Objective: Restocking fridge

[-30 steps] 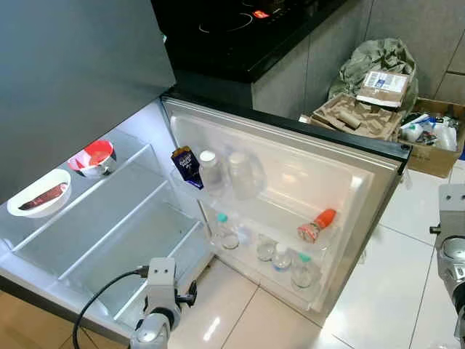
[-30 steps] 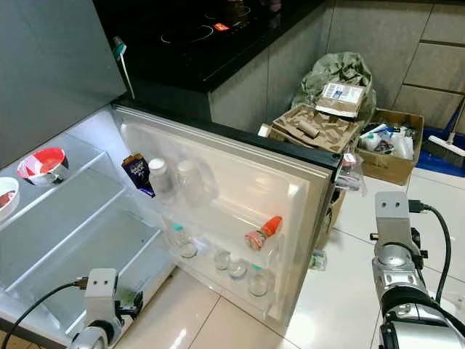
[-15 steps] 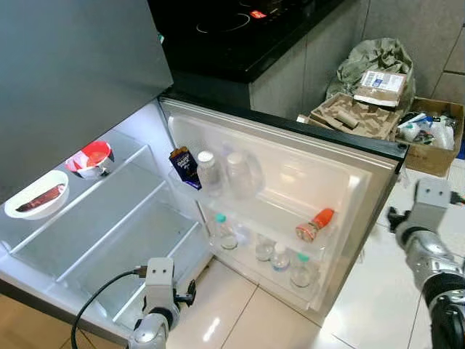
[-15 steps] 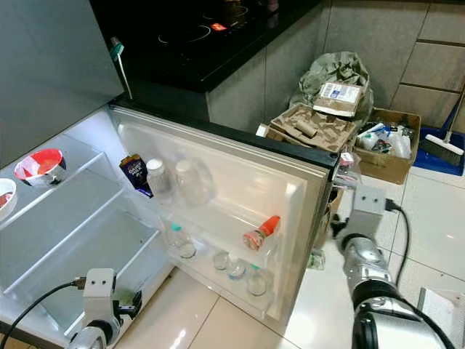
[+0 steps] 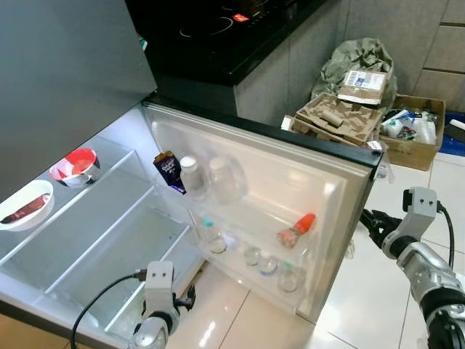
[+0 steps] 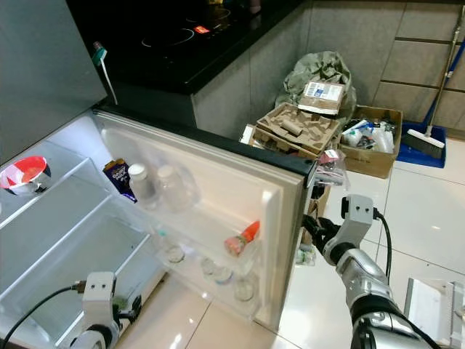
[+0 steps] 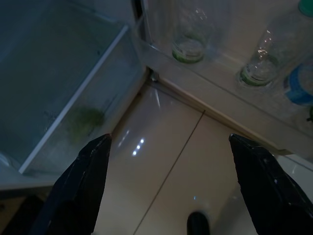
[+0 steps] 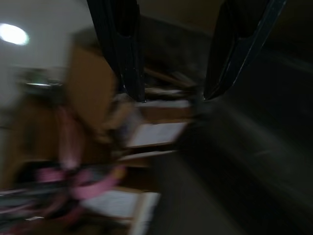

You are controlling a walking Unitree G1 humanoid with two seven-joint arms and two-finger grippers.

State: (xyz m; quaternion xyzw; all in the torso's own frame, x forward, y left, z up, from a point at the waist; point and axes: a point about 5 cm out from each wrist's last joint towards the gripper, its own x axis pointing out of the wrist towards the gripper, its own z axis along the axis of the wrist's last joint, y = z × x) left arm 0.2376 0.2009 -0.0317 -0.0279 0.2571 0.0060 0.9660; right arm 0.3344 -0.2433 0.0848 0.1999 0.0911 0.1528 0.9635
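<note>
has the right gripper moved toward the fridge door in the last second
Yes. The right gripper has swung in from the open floor and now sits at the outer edge of the fridge door.

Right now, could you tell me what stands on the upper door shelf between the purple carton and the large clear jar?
A clear bottle with a white cap stands between the purple carton and the large clear jar, seen in both eye views.

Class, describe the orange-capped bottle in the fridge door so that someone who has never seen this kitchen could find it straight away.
Start at the open fridge door, which swings out over the white tiled floor. On its upper shelf, near the door's outer edge, the orange-capped bottle lies tilted. The clear bottles below it stand upright with pale or green caps; it alone has an orange cap and a reddish label.
</note>
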